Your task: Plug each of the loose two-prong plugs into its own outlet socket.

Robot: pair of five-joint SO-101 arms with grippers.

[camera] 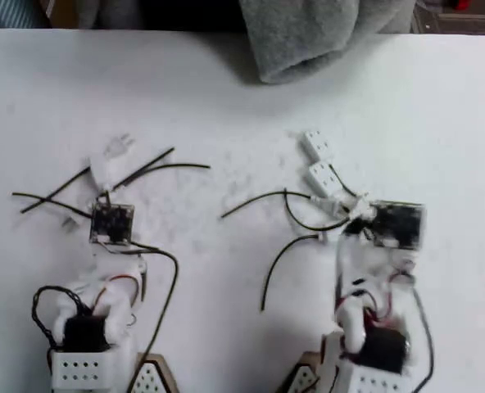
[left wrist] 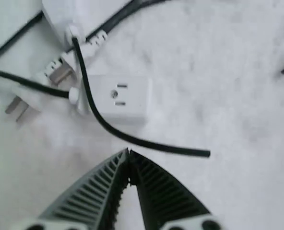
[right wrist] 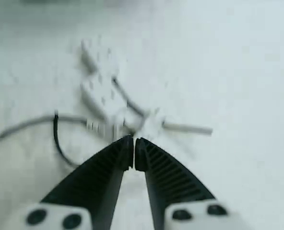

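Observation:
A white outlet block (left wrist: 120, 96) lies face up just beyond my left gripper (left wrist: 128, 154), which is shut with nothing in it. Two loose two-prong plugs (left wrist: 58, 72) (left wrist: 17, 108) with black cables (left wrist: 147, 143) lie beside that block. A second white block (left wrist: 67, 17) is farther off. My right gripper (right wrist: 133, 142) is also shut and holds nothing. It hovers close to a white plug (right wrist: 149, 125), with two white outlet blocks (right wrist: 96, 84) past it. From above, these blocks (camera: 315, 145) (camera: 325, 178) sit ahead of the right arm (camera: 394, 223), and the left arm (camera: 111, 223) is by a left-hand block (camera: 105, 169).
A grey cloth (camera: 308, 37) hangs over the table's far edge. Black cable ends (camera: 152, 168) (camera: 279, 262) trail across the white table (camera: 226, 106) between and around the arms.

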